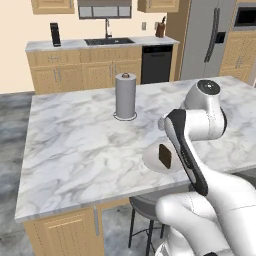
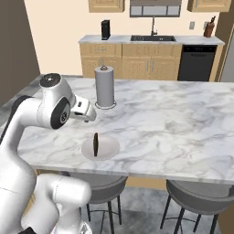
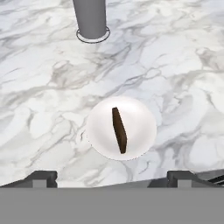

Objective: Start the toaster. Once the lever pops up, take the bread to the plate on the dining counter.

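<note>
Fingers [image 3: 113,177] — two small dark tips spread wide apart, gripping nothing — sit nearest the camera. Beyond them, the small dark brown bread slice [image 3: 119,130] stands on edge on the round white plate [image 3: 140,114], on the white-and-grey marble tabletop [image 3: 175,57]. Farther back stands a grey cylindrical paper-towel holder [image 3: 91,17].

Peach walls back a run of light wood cabinets [image 1: 82,67] with a marble worktop, sink [image 1: 109,41] and black dishwasher [image 1: 156,63], a steel refrigerator [image 1: 210,42] (right side), grey stools [image 2: 197,195] on a mottled grey floor [image 1: 12,120].
</note>
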Available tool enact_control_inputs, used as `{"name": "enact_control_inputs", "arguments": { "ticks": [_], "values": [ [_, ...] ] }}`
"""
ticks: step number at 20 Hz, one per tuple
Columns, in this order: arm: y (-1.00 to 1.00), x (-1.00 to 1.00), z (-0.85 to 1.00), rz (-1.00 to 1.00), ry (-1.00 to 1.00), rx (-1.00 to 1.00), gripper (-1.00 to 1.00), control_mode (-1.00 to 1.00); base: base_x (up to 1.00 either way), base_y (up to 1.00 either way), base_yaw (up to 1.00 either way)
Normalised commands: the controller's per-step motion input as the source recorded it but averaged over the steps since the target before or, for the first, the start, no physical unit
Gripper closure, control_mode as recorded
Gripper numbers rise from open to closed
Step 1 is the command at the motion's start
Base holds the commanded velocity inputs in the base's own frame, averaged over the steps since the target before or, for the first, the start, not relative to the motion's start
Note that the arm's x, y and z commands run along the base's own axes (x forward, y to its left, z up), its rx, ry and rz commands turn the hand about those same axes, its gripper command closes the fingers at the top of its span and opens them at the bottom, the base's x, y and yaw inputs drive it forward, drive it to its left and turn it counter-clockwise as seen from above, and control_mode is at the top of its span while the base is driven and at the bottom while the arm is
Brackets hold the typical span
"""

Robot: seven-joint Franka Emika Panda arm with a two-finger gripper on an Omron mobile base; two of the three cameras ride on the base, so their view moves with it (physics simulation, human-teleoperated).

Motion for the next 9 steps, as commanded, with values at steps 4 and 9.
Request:
{"name": "enact_control_inputs", "arguments": {
  "ticks": [4,9],
  "values": [
    [0.0,-0.96,0.36,0.0,0.0,0.0,-1.0,-1.0,0.0,0.0,0.0],
    [0.03,-0.93,0.19,0.0,0.0,-0.01,-1.0,-1.0,0.0,0.0,0.0]
  ]
}}
